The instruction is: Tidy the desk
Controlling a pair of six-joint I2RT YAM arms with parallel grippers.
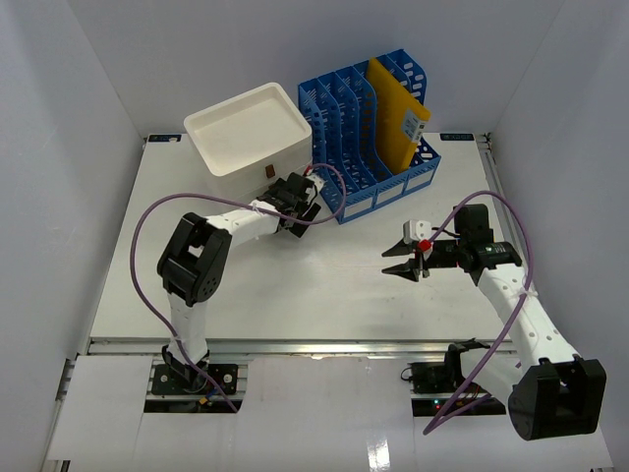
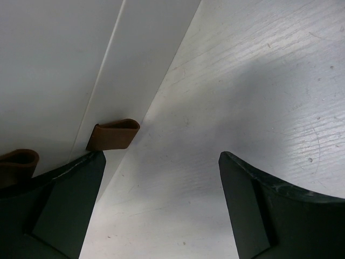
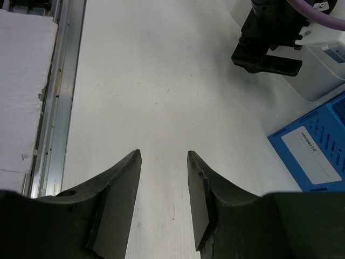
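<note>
brown pull tab (image 2: 113, 135) at ten o'clock of my wide-open left gripper (image 2: 161, 157); closing off-centre, i'd miss it and shove the white box (image 1: 248, 126). right gripper (image 3: 164, 154) narrow, empty.

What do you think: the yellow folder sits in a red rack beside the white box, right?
Not quite. The rack is blue, not red, as the top view shows. The yellow folder does sit in it, beside the white box.
</note>
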